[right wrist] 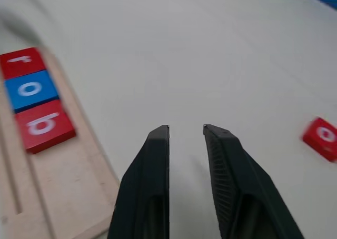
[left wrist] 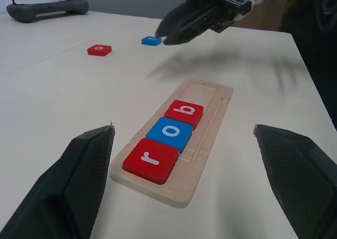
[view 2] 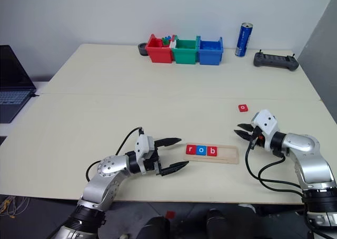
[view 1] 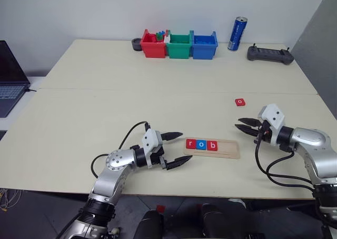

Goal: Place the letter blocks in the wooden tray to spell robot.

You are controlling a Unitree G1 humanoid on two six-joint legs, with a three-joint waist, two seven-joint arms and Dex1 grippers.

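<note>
Closest in, the left tool (view 1: 175, 150) hangs a little above the tabletop (view 1: 105, 97) with its fingers spread wide and nothing between them, pointing at the near end of the wooden tray (view 1: 227, 149). The tray already has three letter blocks in it — red r (view 1: 190, 143), blue o (view 1: 201, 144), red b (view 1: 212, 145) — butted up side by side, with the other end of the groove bare. Just past that end the right tool (view 1: 245, 124) hangs above the tabletop, fingers nearly together with only a thin gap, gripping nothing. A bit farther out lies a red o tile (view 1: 239, 101), flat and face up, and the left wrist view also catches a blue tile (left wrist: 151, 40) beyond it — I can't read its letter. My guess is these tiles are light, stiff and kind of slick, so pinch across two opposite edges, not the faces. Way at the back are the plastic bins (view 1: 179, 45), a can (view 1: 237, 33) and a controller (view 1: 270, 54).
</note>
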